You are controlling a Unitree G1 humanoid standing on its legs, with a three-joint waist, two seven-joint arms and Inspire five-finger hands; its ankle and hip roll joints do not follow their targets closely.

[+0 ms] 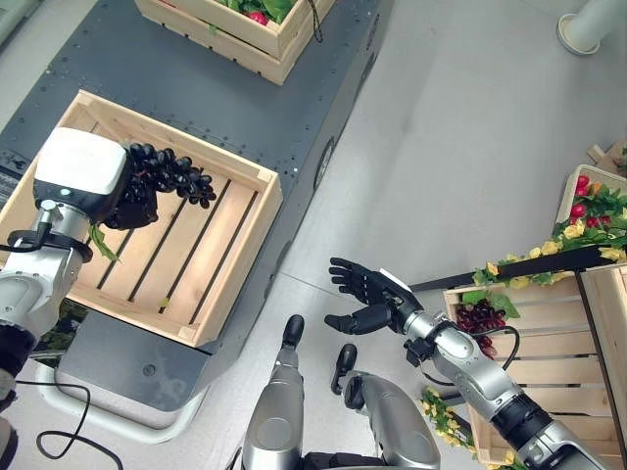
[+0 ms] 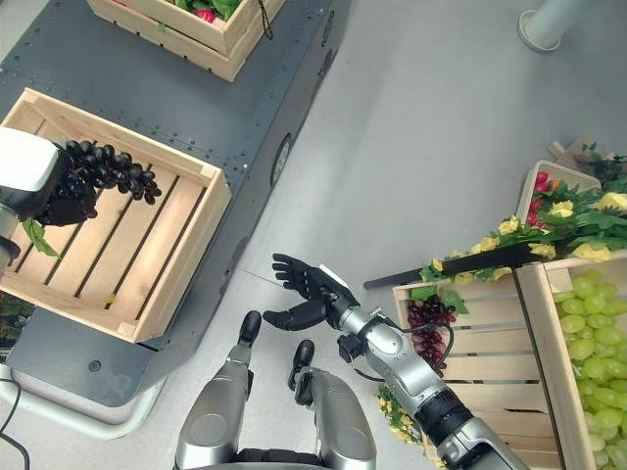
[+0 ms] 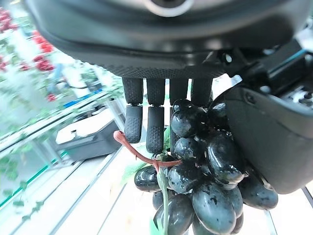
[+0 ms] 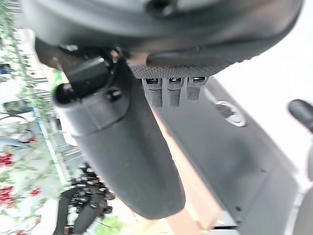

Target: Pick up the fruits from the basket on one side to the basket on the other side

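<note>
A bunch of black grapes (image 1: 168, 174) hangs over the wooden slatted crate (image 1: 235, 230) on the left. My left hand (image 1: 83, 174) is shut on the bunch, and the grapes (image 3: 200, 186) show pinched between its thumb and fingers (image 3: 146, 125) with a reddish stem. My right hand (image 1: 367, 299) floats open above the grey floor, between the two sides, holding nothing. To the right stands another wooden crate (image 1: 549, 333) with dark red grapes (image 1: 480, 318) inside.
The left crate rests on a dark grey platform (image 1: 196, 69). A second crate (image 1: 245, 24) with greens and red fruit sits at the far end. Green grapes (image 2: 593, 362), yellow flowers and red fruit (image 1: 588, 211) fill the right side. A white post base (image 1: 588, 24) stands far right.
</note>
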